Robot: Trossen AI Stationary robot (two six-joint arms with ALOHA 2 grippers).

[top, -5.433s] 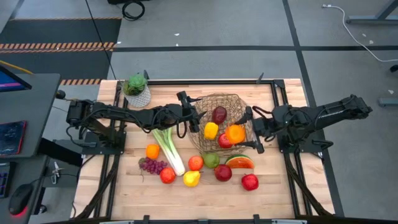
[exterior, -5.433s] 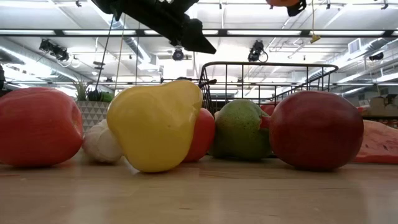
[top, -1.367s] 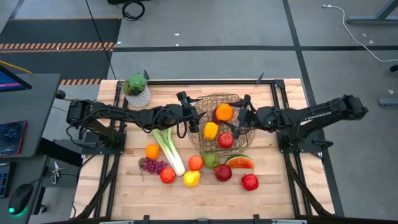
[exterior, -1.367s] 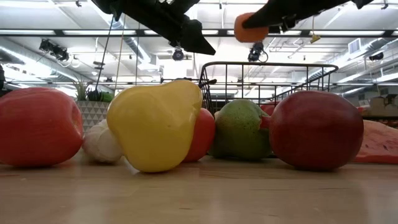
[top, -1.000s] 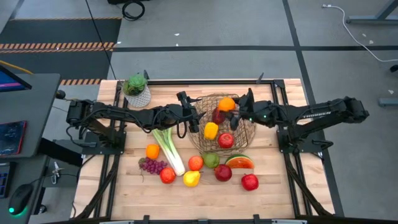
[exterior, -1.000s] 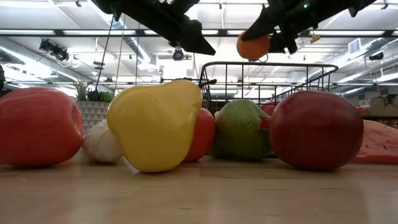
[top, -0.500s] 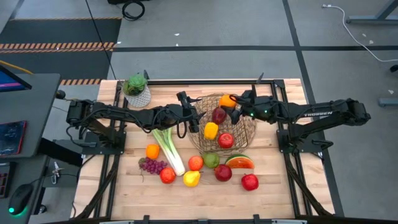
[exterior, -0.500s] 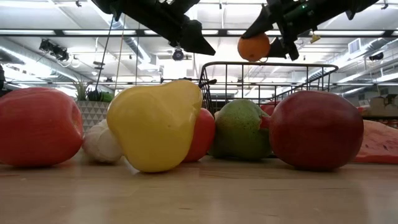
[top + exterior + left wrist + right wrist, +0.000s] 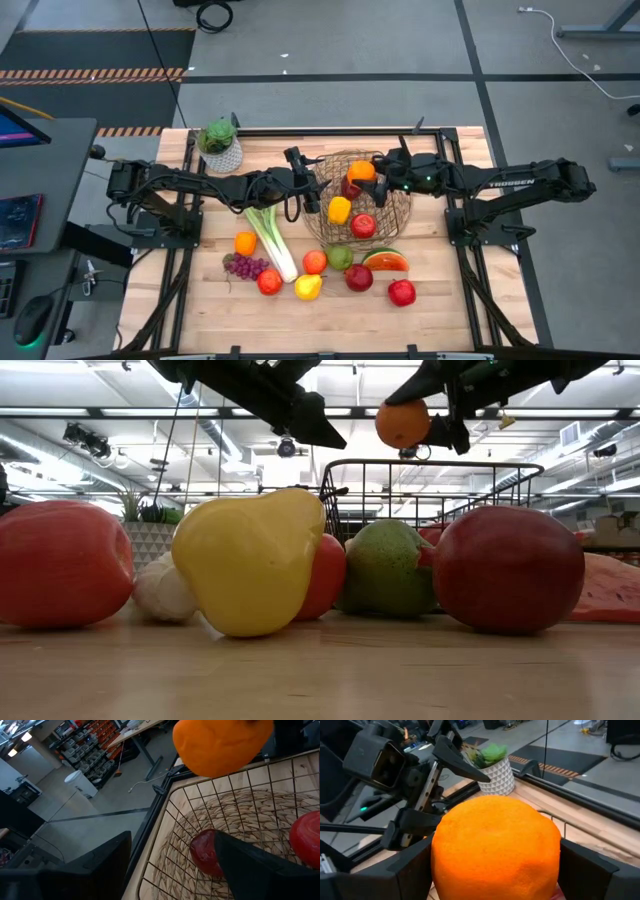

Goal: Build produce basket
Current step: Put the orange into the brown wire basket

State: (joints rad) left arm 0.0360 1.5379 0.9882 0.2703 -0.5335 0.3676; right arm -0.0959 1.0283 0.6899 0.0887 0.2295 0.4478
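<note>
The square wire basket stands mid-table and holds a dark red apple, a yellow pepper and a red apple. My right gripper hangs over the basket's far part, shut on an orange. In the low view the orange is above the basket's rim. My left gripper waits open at the basket's left rim. Its wrist view shows the orange above the basket and the dark apple. My right gripper pinches the orange between its two fingers, one on each side of the fruit's middle. The fingers come from the table's right, about level. The orange is lifted clear, above the basket's inside.
Loose produce lies near the basket's near side: leek, orange, grapes, green pear, watermelon slice, yellow fruit, red apples. A white-potted plant stands at the far left.
My right gripper, still shut on the orange, has moved from the basket's right side to over its far part and has come down a little, as the low view shows. The produce on the table has not moved.
</note>
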